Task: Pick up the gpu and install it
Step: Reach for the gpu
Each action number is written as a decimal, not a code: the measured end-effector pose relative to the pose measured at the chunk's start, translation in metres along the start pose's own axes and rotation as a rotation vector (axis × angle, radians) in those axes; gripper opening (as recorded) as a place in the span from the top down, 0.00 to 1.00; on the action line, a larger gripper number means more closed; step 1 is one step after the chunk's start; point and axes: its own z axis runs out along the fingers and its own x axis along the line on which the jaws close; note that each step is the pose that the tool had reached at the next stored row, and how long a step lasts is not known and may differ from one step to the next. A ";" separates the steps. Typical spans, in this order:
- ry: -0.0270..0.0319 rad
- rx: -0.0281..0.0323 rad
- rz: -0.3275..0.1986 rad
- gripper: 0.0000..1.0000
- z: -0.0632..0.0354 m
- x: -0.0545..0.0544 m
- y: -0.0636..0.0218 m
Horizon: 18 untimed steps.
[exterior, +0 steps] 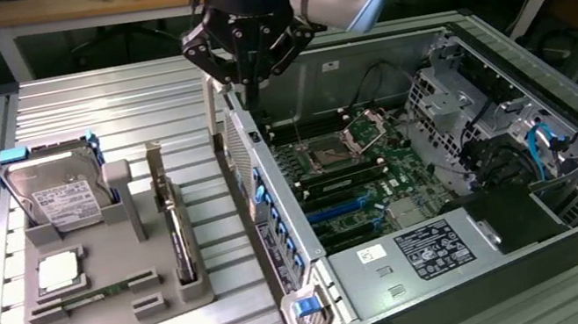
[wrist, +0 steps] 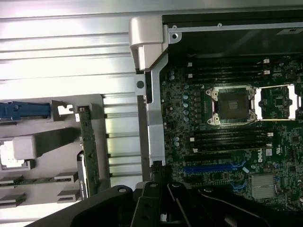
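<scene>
Found the hand (exterior: pixel 248 89) closed tight on nothing, hovering above the computer case (exterior: pixel 368 68) at its wall nearest the grey tray (exterior: pixel 115 322). Spotted the gpu (exterior: pixel 174 236) standing on its long edge in a slot along the tray's case-side edge, on the surface (exterior: pixel 77 110), untouched and well apart from the hand. Judged as approach stage: best to open the hand before descending, square it across the card's thin top edge, grip bare board rather than components, and lift straight out of the slot.

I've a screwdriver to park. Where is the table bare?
Bare ribbed table lies beyond the grey tray, up to the far edge, and in a strip along the tray's near side. The gap between tray and computer case is narrow. The tray and the case's inside are crowded.
</scene>
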 end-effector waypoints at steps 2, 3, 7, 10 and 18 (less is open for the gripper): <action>0.0000 -0.0001 -0.001 0.89 -0.0001 0.004 -0.0002; 0.0000 -0.0001 -0.001 0.89 -0.0001 0.006 -0.0004; 0.0000 -0.0002 -0.003 0.89 -0.0003 0.014 -0.0009; 0.0002 -0.0002 -0.005 0.89 -0.0005 0.021 -0.0012; 0.0004 -0.0004 -0.011 0.89 -0.0011 0.045 -0.0026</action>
